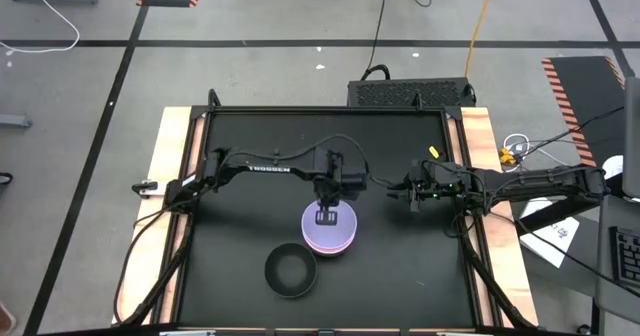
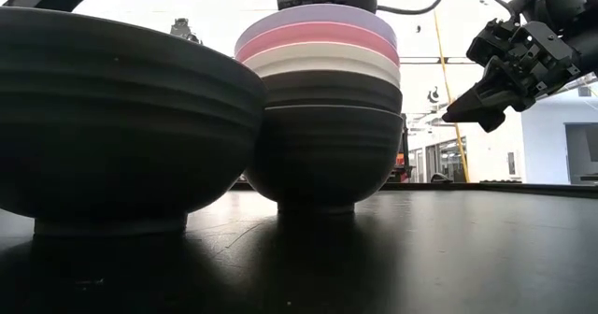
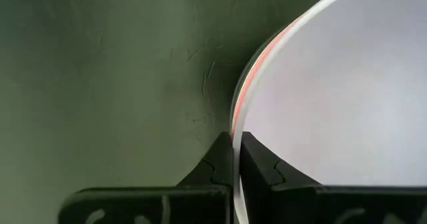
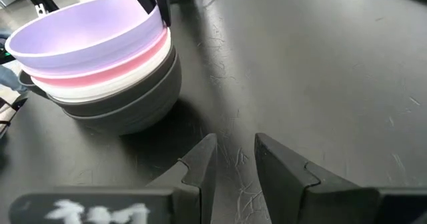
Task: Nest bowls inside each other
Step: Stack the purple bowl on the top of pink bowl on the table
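While the left gripper is closed tightly on the rim of the lavender bowl, this bowl sits on top of a stack near the middle of the black table. Under it come the pink bowl, the white bowl and two black bowls, all nested. One more black bowl stands alone, just beside the stack toward the front edge of the table, and it is not touching the stack in the high view. The right gripper hangs above the table to the right of the stack, well apart from it, with its fingers partly open and nothing between them. Between this gripper and the stack the table surface is bare. At the back and at the left side much dark surface is free too. Wooden strips run along both sides of the table. Cables lie on the grey floor behind it.
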Controlling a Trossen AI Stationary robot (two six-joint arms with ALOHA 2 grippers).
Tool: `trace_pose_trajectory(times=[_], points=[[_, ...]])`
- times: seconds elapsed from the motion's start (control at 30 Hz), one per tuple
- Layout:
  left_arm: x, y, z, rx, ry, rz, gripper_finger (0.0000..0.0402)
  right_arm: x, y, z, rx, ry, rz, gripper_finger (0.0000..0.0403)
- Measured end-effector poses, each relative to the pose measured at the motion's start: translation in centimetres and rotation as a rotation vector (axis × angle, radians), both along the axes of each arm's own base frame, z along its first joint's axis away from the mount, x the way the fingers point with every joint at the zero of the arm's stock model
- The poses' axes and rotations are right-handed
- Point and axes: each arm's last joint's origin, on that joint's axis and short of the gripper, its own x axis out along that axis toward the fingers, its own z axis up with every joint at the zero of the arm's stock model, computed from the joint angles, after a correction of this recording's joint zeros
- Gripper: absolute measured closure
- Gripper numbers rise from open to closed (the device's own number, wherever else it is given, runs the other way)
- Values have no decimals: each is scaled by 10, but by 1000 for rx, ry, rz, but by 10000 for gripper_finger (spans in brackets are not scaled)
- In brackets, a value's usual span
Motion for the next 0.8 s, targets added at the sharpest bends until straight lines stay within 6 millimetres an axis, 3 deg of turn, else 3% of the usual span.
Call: trace_pose_trajectory(times=[0.27,0.43,0.8], points=[[1,1,0,93,-15,29,396,0,0,0,0,2,0,307],[3,12,1,125,-32,54,396,0,0,-1,1,10,0,307],[2,21,0,114,-26,65,396,-1,0,-2,2,23,0,307]])
